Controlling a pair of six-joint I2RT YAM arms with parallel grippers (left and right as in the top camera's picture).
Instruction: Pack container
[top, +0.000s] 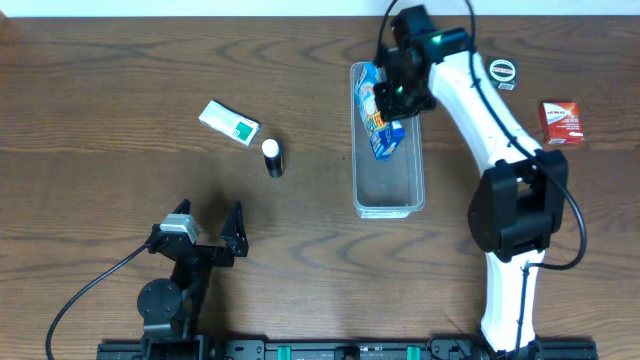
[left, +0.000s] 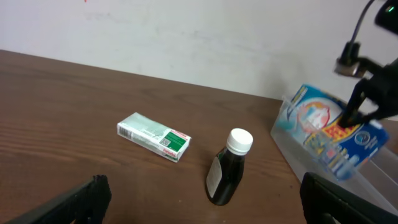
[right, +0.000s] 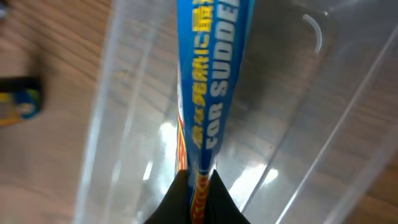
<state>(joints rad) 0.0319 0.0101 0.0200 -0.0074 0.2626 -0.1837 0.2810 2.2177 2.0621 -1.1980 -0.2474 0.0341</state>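
The blue packet (right: 211, 74), pinched by the right gripper (right: 198, 186), is best laid flat in the container (top: 388, 209); the left gripper (top: 210, 213) is spread open

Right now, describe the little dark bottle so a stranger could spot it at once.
Find the long clear plastic container. Left of it sits a small dark bottle. Unlike the flat white-and-green box beside it, it's round with a white cap.

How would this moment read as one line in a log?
step: packing | right jaws: shut on blue packet, tilted in container | left jaws: open, empty | outside: green-white box, dark bottle, red box
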